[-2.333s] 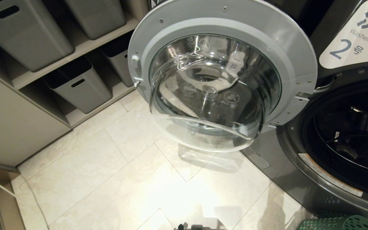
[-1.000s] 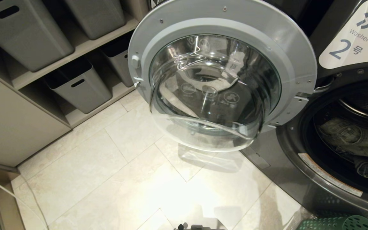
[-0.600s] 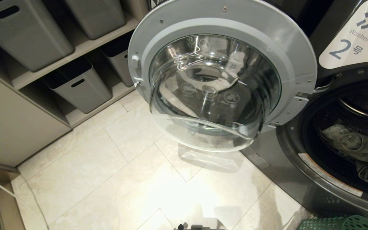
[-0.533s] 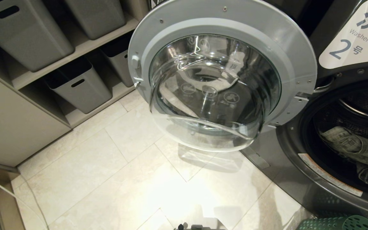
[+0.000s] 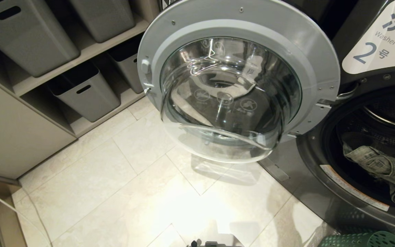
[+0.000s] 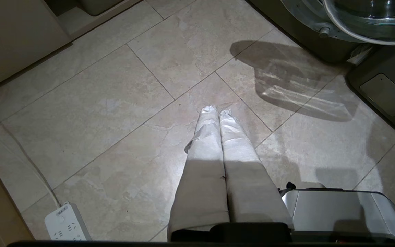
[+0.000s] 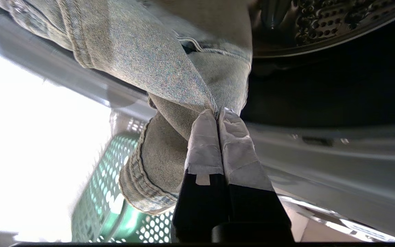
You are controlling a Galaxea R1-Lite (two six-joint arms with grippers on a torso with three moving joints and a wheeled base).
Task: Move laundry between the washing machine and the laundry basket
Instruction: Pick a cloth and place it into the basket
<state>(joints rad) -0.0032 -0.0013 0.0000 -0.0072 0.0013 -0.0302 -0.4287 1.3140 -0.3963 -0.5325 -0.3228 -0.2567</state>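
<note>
Right gripper (image 7: 217, 115) is pinched tight on the laundry (image 7: 170, 68) at the washing machine (image 5: 321, 192) mouth, but the head view cuts it off. Only a sliver of laundry basket (image 5: 362, 239) shows. Left gripper (image 6: 217, 110) hangs closed, empty, over the floor (image 6: 115, 113).

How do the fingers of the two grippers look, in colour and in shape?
Both look alike. The left gripper has two long, slim fingers that taper toward the tips, wrapped in wrinkled white tape over a dark base. The right gripper shows the same white, creased wrapping on the front half of its fingers, with bare black bodies behind. No cables or markings are visible.
</note>
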